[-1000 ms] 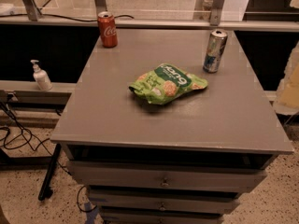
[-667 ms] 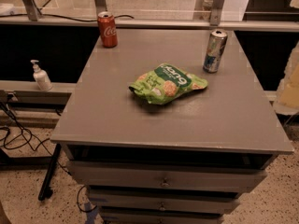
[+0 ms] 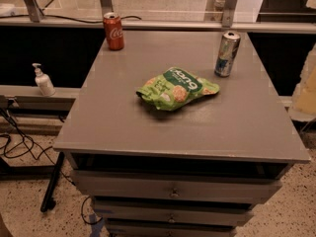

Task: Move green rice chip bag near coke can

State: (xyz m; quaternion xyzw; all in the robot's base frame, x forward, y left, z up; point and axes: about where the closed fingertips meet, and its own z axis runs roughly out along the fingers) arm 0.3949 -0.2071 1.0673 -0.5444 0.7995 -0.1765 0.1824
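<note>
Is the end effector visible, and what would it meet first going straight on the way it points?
The end effector is out of view, so its line cannot be judged. The chip bag lies untouched, apart from the coke can.

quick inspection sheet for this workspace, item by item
surface: flat grey cabinet top, holding three items
job's things: crinkly bright green rice chip bag lying flat near the middle; small red coke can upright at the far left corner, well apart from the bag
clutter: slim silver-and-blue can upright at the far right
end effector: not in view
cables: dark cables on the speckled floor at left
surroundings: white pump bottle on the ledge at left; grey drawers under the top; pale object at the right edge, cannot tell what it is
</note>
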